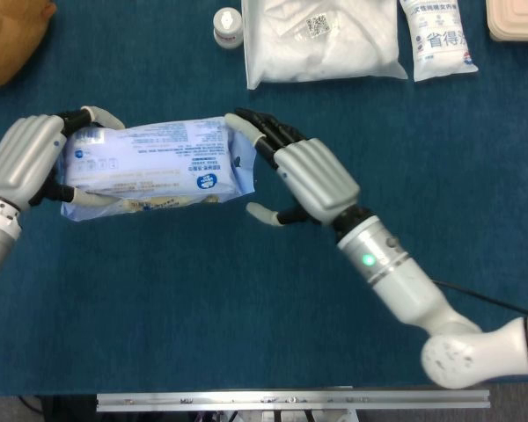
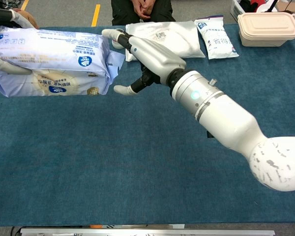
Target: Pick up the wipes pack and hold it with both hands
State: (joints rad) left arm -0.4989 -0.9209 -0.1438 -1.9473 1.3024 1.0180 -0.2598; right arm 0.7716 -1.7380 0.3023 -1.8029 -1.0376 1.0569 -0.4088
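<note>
The wipes pack is a pale blue and white soft pack, held off the blue table. My left hand grips its left end, fingers on the far side and thumb on the near side. In the chest view the pack fills the upper left, and only the left hand's fingers show at the frame edge. My right hand sits just right of the pack with fingers spread and thumb clear of it. Its fingertips reach near the pack's upper right corner. The right hand holds nothing.
A large white bag and a small printed packet lie at the far side, with a small white bottle beside them. A beige lidded box stands far right. A brown object lies far left. A person sits beyond the table.
</note>
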